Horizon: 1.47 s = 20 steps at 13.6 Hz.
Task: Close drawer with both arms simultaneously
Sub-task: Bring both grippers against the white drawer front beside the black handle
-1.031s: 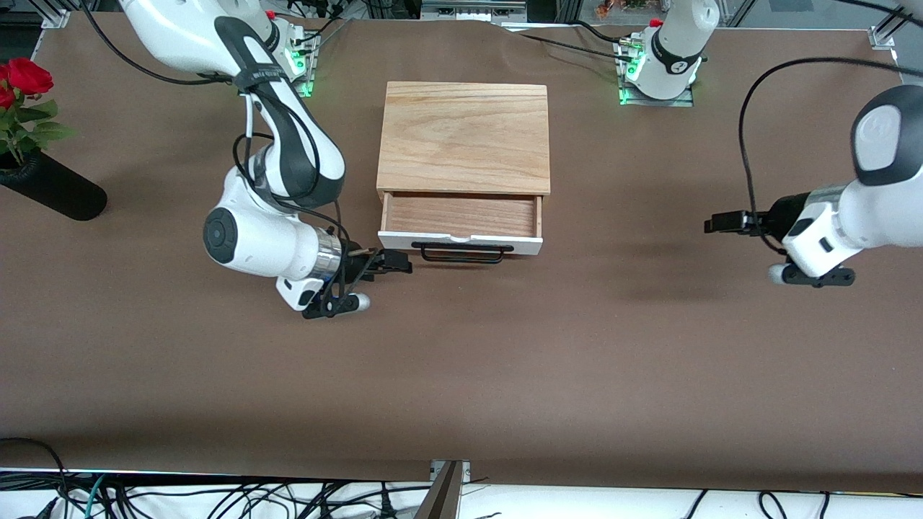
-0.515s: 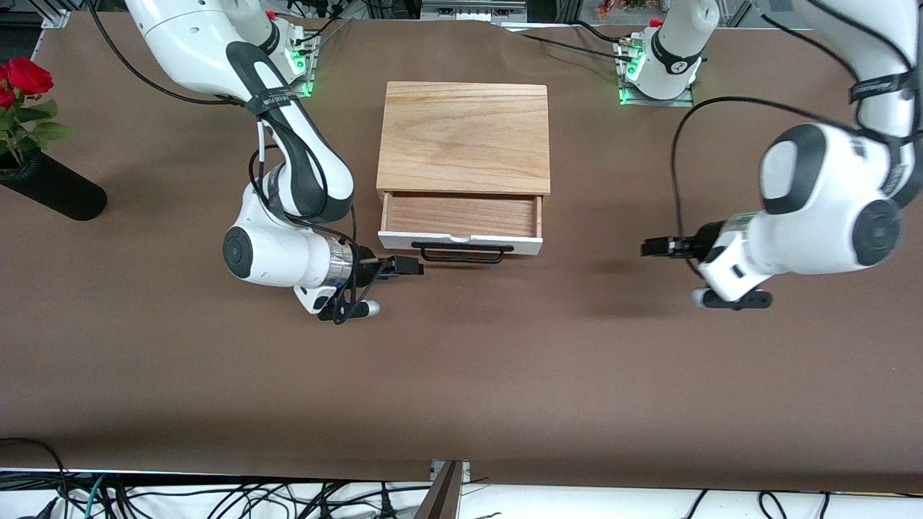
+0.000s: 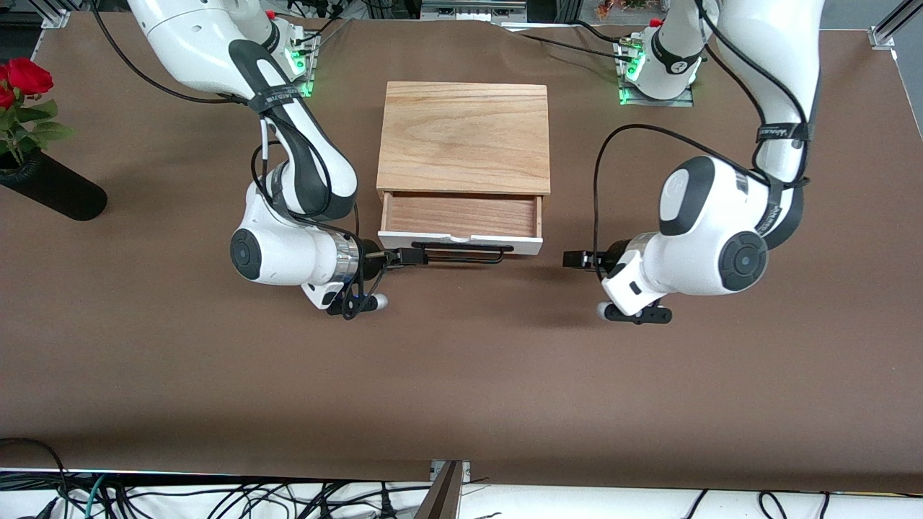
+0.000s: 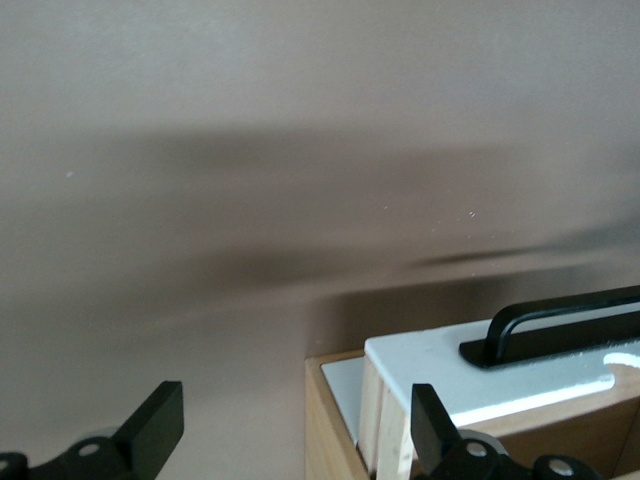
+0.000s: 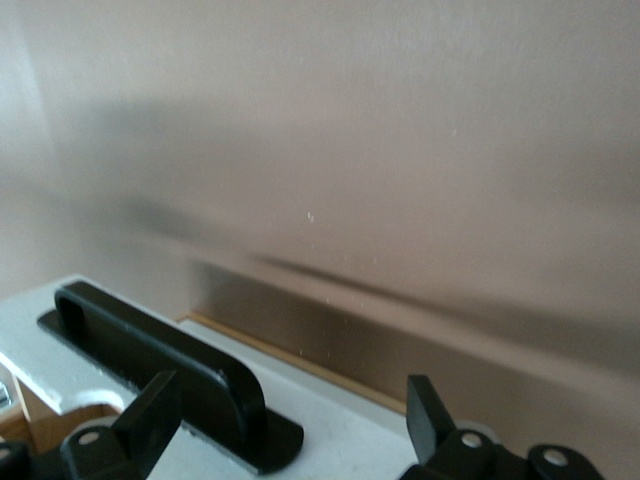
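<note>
The drawer (image 3: 461, 215) stands partly pulled out of its oak casing (image 3: 463, 137), showing its reddish floor, white front panel (image 3: 526, 245) and black bar handle (image 3: 461, 253). My right gripper (image 3: 409, 256) is open, well above the table at the handle's end toward the right arm. In the right wrist view the handle (image 5: 150, 345) and panel (image 5: 350, 440) lie just ahead of the right gripper (image 5: 290, 420). My left gripper (image 3: 571, 258) is open, high over the table, a short gap from the drawer's other corner. In the left wrist view the left gripper (image 4: 295, 430) faces that corner (image 4: 440, 365).
A black vase (image 3: 50, 189) with red roses (image 3: 25, 76) lies at the right arm's end of the table. The arm bases (image 3: 660, 68) stand beside the casing's back. Cables (image 3: 216, 497) hang past the table edge nearest the camera.
The left arm has swung in from its end of the table toward the drawer. The right gripper has crept along to the handle's end. The drawer has not moved.
</note>
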Motion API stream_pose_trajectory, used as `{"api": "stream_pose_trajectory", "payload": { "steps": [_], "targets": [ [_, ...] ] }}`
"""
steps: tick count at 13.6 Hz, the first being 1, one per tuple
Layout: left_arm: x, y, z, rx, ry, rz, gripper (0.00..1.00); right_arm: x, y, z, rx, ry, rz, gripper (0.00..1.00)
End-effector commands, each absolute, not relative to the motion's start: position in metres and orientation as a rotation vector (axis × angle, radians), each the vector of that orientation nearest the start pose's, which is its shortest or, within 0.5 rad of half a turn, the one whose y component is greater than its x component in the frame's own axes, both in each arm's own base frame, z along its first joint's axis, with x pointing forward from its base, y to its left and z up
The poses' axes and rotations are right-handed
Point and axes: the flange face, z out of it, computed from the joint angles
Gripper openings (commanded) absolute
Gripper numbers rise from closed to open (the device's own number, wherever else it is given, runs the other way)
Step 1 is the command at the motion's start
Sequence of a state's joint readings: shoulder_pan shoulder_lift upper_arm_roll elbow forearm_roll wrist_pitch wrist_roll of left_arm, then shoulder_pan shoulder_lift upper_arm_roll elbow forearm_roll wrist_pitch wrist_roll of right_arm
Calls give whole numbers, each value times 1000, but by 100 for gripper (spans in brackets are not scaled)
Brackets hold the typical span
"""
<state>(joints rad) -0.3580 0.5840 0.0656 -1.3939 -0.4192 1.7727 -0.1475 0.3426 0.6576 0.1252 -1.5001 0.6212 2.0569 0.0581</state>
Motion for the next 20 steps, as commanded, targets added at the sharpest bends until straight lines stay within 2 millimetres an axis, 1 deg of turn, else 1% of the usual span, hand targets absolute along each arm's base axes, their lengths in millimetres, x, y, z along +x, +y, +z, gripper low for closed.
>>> {"api": "stream_pose_trajectory", "payload": {
  "steps": [1,2,3,4,5,7,9,11,12,15,17,20],
  "targets": [
    [660,-273,347,-3448,70,411,100,619,338,291,-2534,-91,397,100],
    [659,-284,341,-3454,71,390,100,618,338,289,-2534,-94,410,100],
    [658,-293,338,-3473,66,386,100,616,338,289,-2532,-99,421,100],
    [656,-298,333,-3482,60,400,100,616,338,288,-2532,-100,425,100],
    [650,-311,328,-3479,85,421,100,615,338,287,-2533,-99,431,100],
    [646,-325,328,-3495,94,406,100,612,337,282,-2534,-99,452,100],
    [644,-329,321,-3512,79,438,100,609,338,281,-2532,-105,474,100],
    [633,-351,315,-3506,127,465,100,605,338,279,-2529,-113,505,100],
    [630,-355,315,-3497,149,466,100,604,338,278,-2529,-114,513,100],
    [627,-355,306,-3482,163,488,100,601,340,275,-2530,-116,523,100],
    [618,-365,299,-3466,192,524,100,597,342,271,-2532,-117,537,100],
    [615,-364,292,-3450,195,567,100,592,342,268,-2535,-107,562,100]
  ]
}}
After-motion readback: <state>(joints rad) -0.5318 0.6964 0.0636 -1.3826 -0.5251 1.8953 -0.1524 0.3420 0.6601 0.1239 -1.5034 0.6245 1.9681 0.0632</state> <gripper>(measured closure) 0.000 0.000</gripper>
